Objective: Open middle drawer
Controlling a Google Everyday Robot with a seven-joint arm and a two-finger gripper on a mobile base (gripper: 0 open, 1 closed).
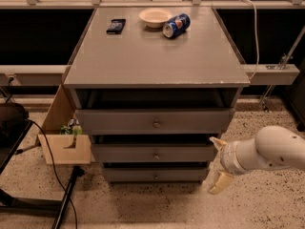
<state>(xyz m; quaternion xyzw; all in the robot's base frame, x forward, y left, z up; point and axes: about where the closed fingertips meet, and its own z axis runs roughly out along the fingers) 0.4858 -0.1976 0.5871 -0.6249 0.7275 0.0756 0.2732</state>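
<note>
The grey cabinet has three flat drawer fronts. The middle drawer (152,153) is the central one, with a small round metal knob (156,156); its front sits in line with the other two. My gripper (217,163) is at the lower right, just beside the right end of the middle drawer. Its two cream fingers are spread apart, one pointing up at the drawer's right corner, one hanging down by the bottom drawer. It holds nothing.
On the cabinet top (157,56) lie a white bowl (154,17), a blue soda can on its side (176,25) and a dark phone (116,26). A cardboard box (64,144) stands left of the cabinet. Black cables and a stand leg cross the floor at left.
</note>
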